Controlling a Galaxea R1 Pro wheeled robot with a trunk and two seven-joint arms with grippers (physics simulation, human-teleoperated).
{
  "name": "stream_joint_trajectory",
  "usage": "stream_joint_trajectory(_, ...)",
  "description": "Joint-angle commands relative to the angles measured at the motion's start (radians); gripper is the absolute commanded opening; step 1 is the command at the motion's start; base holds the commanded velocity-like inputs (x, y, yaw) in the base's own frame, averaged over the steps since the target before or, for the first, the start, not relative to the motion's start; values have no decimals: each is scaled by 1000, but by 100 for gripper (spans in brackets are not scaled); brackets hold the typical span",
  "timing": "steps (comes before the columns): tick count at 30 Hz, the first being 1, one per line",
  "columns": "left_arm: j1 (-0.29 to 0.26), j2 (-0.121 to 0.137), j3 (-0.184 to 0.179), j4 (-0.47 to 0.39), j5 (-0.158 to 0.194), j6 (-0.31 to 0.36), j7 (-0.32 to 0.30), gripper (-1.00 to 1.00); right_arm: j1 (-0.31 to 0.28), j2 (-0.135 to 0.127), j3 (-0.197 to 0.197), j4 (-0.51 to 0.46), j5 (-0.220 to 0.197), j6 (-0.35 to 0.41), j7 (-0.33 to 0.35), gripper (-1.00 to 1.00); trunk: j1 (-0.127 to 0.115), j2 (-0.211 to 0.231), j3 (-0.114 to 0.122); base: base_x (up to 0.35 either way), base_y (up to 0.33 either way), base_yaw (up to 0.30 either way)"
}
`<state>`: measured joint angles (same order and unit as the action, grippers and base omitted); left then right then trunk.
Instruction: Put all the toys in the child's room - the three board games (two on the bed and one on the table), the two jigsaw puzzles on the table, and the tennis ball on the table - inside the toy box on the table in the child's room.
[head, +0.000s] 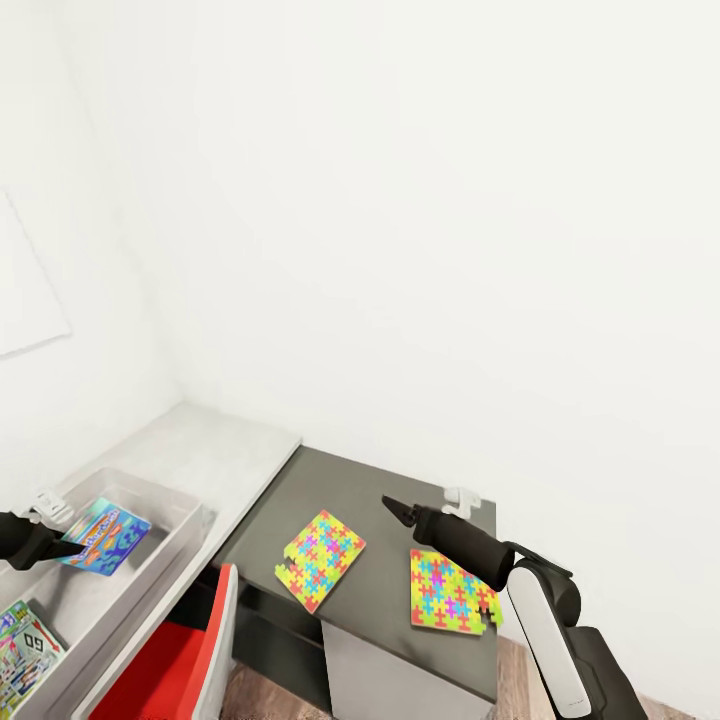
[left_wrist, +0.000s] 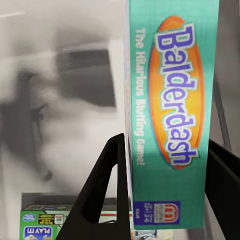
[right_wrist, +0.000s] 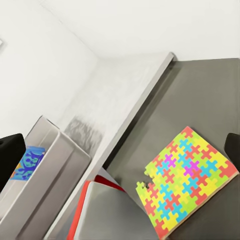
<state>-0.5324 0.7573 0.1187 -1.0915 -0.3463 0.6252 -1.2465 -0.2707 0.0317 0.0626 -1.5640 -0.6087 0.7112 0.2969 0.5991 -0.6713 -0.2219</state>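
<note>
My left gripper (head: 45, 537) is shut on a blue board game (head: 106, 535), held tilted over the translucent toy box (head: 190, 520) on the pale table (head: 225, 450). In the left wrist view the game reads "Balderdash" (left_wrist: 172, 100) and is pinched between the fingers (left_wrist: 102, 192). A green board game (head: 25, 650) lies inside the box. Two jigsaw puzzles (head: 320, 560) (head: 450, 592) lie flat on the table's lower dark section. My right gripper (head: 398, 510) hovers open above and between them, holding nothing. The tennis ball and the bed are out of view.
A red chair (head: 175, 665) stands below the toy box, against the dark section's front. White walls close off the back and left. A small white fitting (head: 462, 497) is part of my right arm, at the wrist. Wood floor (head: 270, 695) shows below.
</note>
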Motion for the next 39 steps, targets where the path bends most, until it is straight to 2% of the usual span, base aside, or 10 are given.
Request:
stream_joint_trajectory(1, -1, 0, 5, 0, -7, 9, -9, -100, -1, 0, -1, -1, 0, 5, 2, 100, 0, -1, -3, 0, 0, 0)
stream_joint_trajectory(13, -3, 0, 36, 1, -5, 13, -9, -100, -1, 0, -1, -1, 0, 5, 2, 100, 0, -1, -23, 0, 0, 0)
stream_joint_trajectory(24, -3, -2, 97, 0, -1, 22, -6, -100, -1, 0, -1, -1, 0, 5, 2, 100, 0, -1, -40, 0, 0, 0)
stream_joint_trajectory(30, -3, -5, 103, -1, 0, 24, -4, -100, -1, 0, -1, -1, 0, 5, 2, 100, 0, -1, -49, 0, 0, 0)
stream_joint_trajectory(39, -3, -7, 105, -13, 1, 24, -5, -100, -1, 0, -1, -1, 0, 2, 3, 100, 0, -1, -50, 0, 0, 0)
